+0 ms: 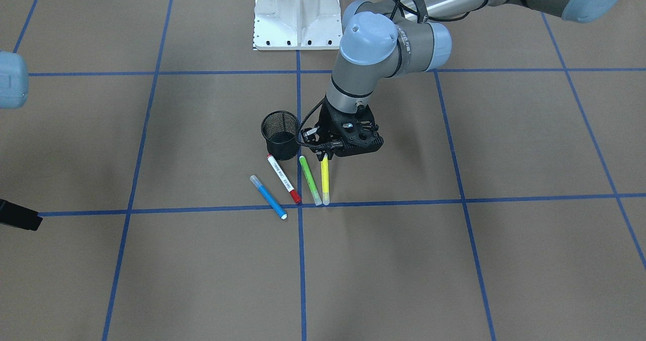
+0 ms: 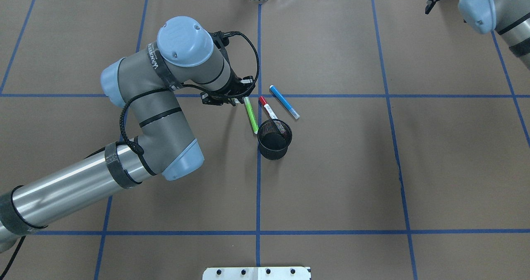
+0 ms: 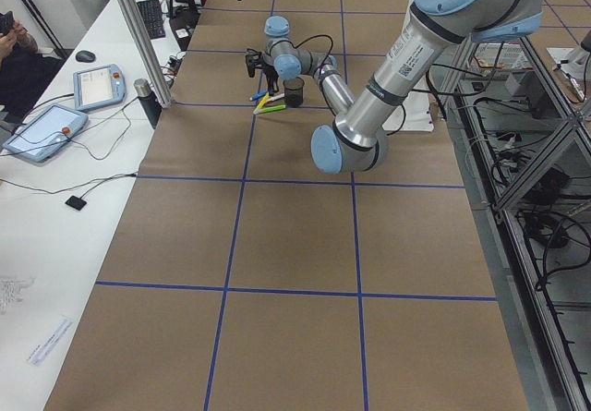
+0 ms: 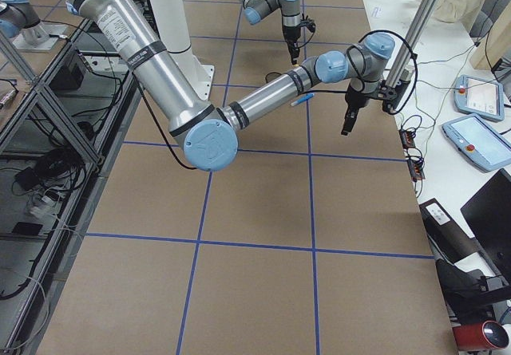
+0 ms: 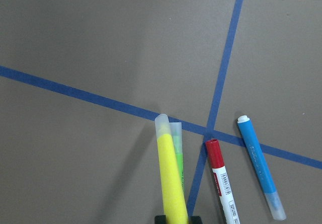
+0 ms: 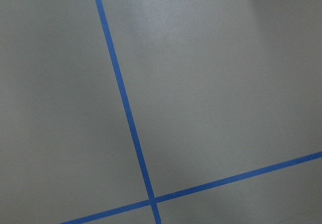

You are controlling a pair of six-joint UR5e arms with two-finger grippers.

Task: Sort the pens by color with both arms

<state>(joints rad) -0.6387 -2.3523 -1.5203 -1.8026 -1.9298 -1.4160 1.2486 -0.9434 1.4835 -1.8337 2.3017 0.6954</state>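
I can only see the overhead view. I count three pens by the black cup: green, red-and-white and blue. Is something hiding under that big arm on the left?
Observer: Yes. The front-facing view shows a fourth pen, a yellow highlighter, right beside the green highlighter.
Visitor: Is the arm holding it?
Observer: It looks so. In the left wrist view, one end of it sits between the jaws of the left arm, and it crosses in front of the green one.
Visitor: And the other arm, up in the corner?
Observer: The wrist view of the right arm shows only bare brown paper and blue tape lines, no pens.
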